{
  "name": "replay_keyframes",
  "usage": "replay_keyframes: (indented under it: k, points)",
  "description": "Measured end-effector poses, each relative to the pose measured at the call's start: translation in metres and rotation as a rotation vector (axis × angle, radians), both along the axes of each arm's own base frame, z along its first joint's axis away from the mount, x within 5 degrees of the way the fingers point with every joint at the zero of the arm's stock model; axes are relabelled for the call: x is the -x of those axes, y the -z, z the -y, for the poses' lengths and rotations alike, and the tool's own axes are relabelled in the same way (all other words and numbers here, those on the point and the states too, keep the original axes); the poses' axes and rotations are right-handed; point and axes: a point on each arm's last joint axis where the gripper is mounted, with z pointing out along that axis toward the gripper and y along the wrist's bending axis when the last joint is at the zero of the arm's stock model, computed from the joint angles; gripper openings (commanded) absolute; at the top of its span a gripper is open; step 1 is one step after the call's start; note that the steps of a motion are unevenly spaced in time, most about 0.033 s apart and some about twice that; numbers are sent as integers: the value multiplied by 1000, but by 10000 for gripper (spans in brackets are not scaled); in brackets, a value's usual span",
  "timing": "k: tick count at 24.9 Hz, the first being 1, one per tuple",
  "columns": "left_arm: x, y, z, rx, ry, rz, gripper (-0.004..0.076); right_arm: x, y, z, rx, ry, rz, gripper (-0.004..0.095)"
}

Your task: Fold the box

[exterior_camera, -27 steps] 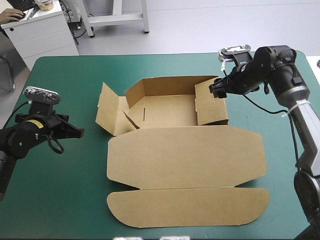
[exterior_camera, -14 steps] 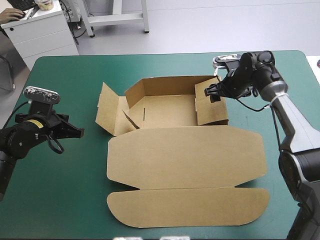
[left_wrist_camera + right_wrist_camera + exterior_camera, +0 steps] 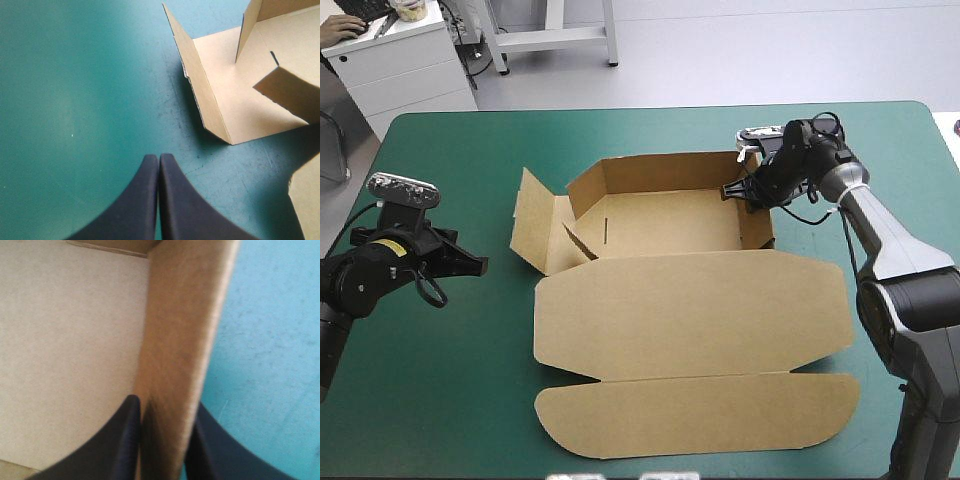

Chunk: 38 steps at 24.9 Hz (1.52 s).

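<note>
The brown box [image 3: 660, 222] lies mid-table as an open tray, its back wall up and its wide lid [image 3: 690, 310] with the front flap [image 3: 695, 415] flat toward the near edge. Its left side flap [image 3: 535, 230] is splayed outward. My right gripper [image 3: 748, 192] stands over the tray's right wall, which is upright. In the right wrist view the wall [image 3: 185, 340] runs between the right gripper [image 3: 165, 402] fingers, one inside the tray, one outside. My left gripper [image 3: 480, 265] is shut and empty over the cover, left of the box; its wrist view shows the left gripper [image 3: 159, 159] short of the splayed flap [image 3: 210, 100].
Bare teal-green cover [image 3: 440, 380] surrounds the left arm and runs along the far edge [image 3: 620, 130] behind the box. A strip of cover [image 3: 880, 330] lies to the right of the lid, under the right arm.
The right gripper moved left and down onto the right wall. The wall's flap, earlier leaning into the tray, now stands upright, and the fingers have closed in on it. The left arm stayed still.
</note>
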Motion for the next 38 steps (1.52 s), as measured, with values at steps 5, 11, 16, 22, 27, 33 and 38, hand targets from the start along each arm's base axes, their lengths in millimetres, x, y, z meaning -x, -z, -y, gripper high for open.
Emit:
replay_keyframes:
  k: [5, 11, 16, 22, 27, 33, 38]
  points:
    - [0, 0, 0, 0, 0, 0, -10, 0, 0, 0, -1, 1, 0, -20]
    - [0, 1, 0, 7, -4, -9, -10, 10, -17, 53, 21, -8, -71, -20]
    - [1, 2, 0, 14, -10, -22, -10, 42, -89, 117, -117, 26, 123, -20]
    - [1, 2, 0, 27, -21, -27, -10, 90, -149, 132, -55, -13, 299, -21]
    - [1, 2, 0, 31, -24, -25, -8, 115, -177, 126, -62, -37, 392, -20]
    - [-9, 10, 6, 90, -1, -70, 17, 136, -198, 119, -93, -58, 464, -20]
    - [-24, 24, 19, 189, 96, -140, 17, 151, -208, 116, -87, -62, 501, -20]
